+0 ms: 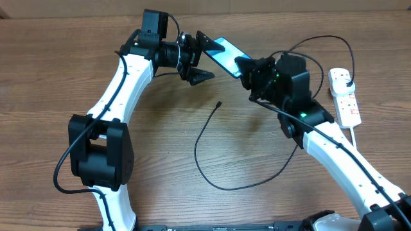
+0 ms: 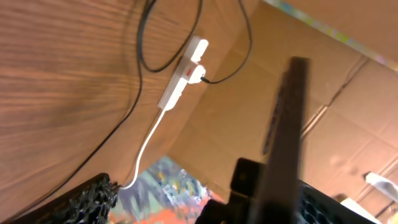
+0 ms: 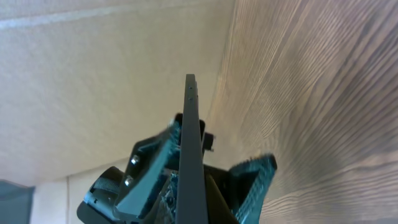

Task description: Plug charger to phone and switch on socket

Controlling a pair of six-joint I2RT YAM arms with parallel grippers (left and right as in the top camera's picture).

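Observation:
The phone (image 1: 225,54), screen lit light blue, is held up off the table at the back. My right gripper (image 1: 248,67) is shut on its right end; in the right wrist view the phone (image 3: 190,124) stands edge-on between the fingers (image 3: 205,183). My left gripper (image 1: 209,58) is wide open around the phone's left end; the phone's dark edge (image 2: 287,124) lies beside one finger (image 2: 205,202). The charger cable (image 1: 212,183) loops across the table, its connector tip (image 1: 219,102) lying free. Its white plug (image 1: 347,81) sits in the white socket strip (image 1: 345,99), which also shows in the left wrist view (image 2: 182,78).
The socket's thick white cord (image 1: 355,138) runs toward the front right, past my right arm. A cardboard wall (image 2: 261,74) stands behind the table's back edge. The cable loop lies between the two arms on the wooden table (image 1: 160,147).

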